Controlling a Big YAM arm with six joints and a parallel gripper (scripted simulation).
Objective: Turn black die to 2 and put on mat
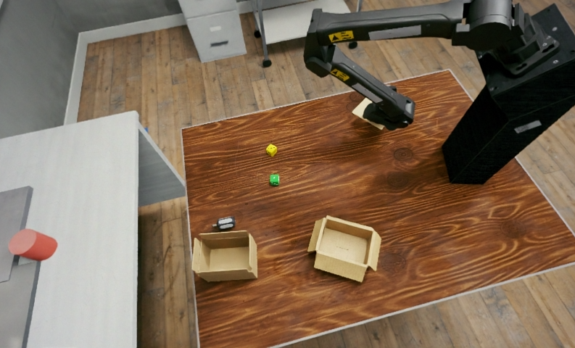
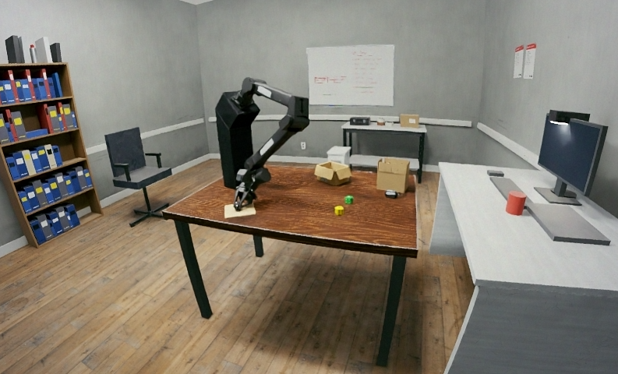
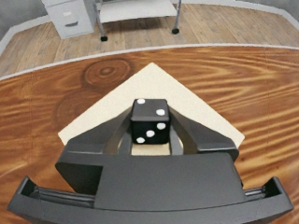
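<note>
My gripper (image 3: pixel 149 111) (image 2: pixel 241 203) is shut on the black die (image 3: pixel 149 122) and holds it over the cream mat (image 3: pixel 106 111) (image 1: pixel 360 109) (image 2: pixel 239 211) at the table's far corner. In the wrist view the die's top face shows two pips and the face toward the camera shows three. In the top view the arm's wrist hides the die and most of the mat. A yellow die (image 1: pixel 271 149) (image 2: pixel 338 210) and a green die (image 1: pixel 274 180) (image 2: pixel 348 199) sit flat on the table, well away from the mat.
Two open cardboard boxes (image 1: pixel 225 255) (image 1: pixel 344 247) stand near the table's front edge, with a small black and white device (image 1: pixel 225 222) beside the left one. The arm's black base (image 1: pixel 514 103) stands at the table's right side.
</note>
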